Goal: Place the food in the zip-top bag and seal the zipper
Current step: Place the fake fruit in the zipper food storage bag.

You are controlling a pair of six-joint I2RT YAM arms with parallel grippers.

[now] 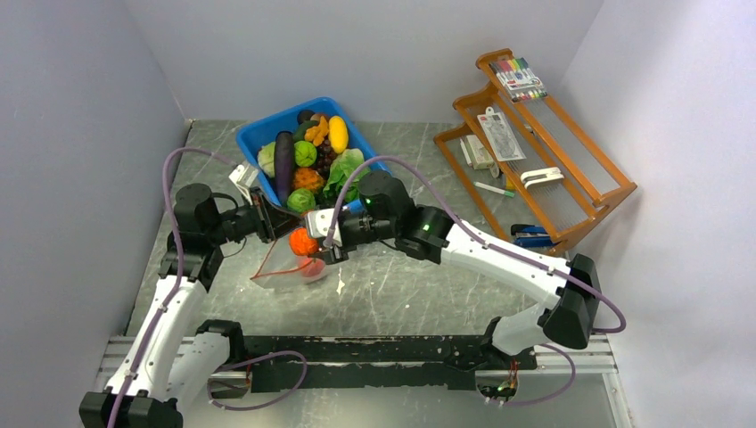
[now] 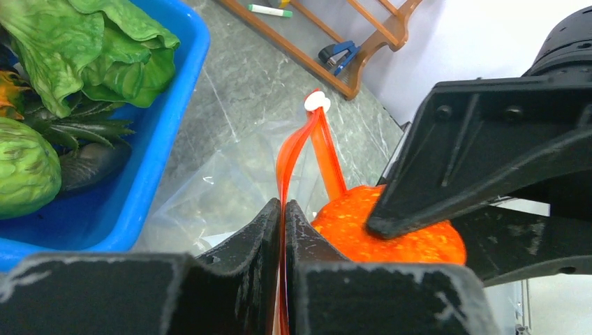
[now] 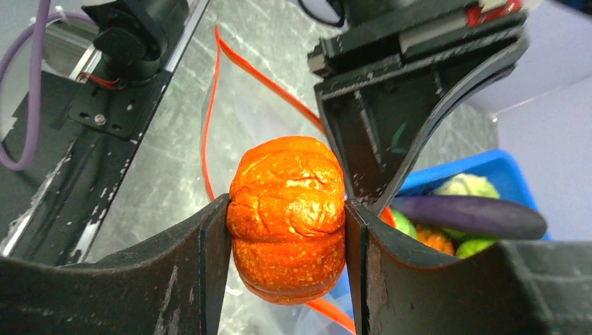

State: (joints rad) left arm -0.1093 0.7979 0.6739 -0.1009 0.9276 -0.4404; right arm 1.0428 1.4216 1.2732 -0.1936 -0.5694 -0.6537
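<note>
**Grey tabletop (image 1: 401, 294): filling the zip-top bag (image 1: 283, 272)**

We're clamping the zipper (image 2: 292, 150) in the fully closed left end effector (image 2: 283, 209), bag mouth gaping. Our right end effector (image 3: 286, 216), jaws partly apart, is gripping an orange-red food piece (image 3: 286, 181) just above that mouth, near the blue bin (image 1: 252, 135).

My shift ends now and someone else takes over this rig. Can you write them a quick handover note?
Left gripper: shut on the red zipper strip of the bag, holding the mouth open.
Right gripper: shut on an orange toy fruit, held at the bag's mouth.
Things: the bag hangs from the left gripper over the table in front of the blue bin, which holds the other food.
Done: a reddish piece seems to lie in the bag already.
Left: release the orange toy fruit into the bag, add the other food, seal the zipper.
</note>
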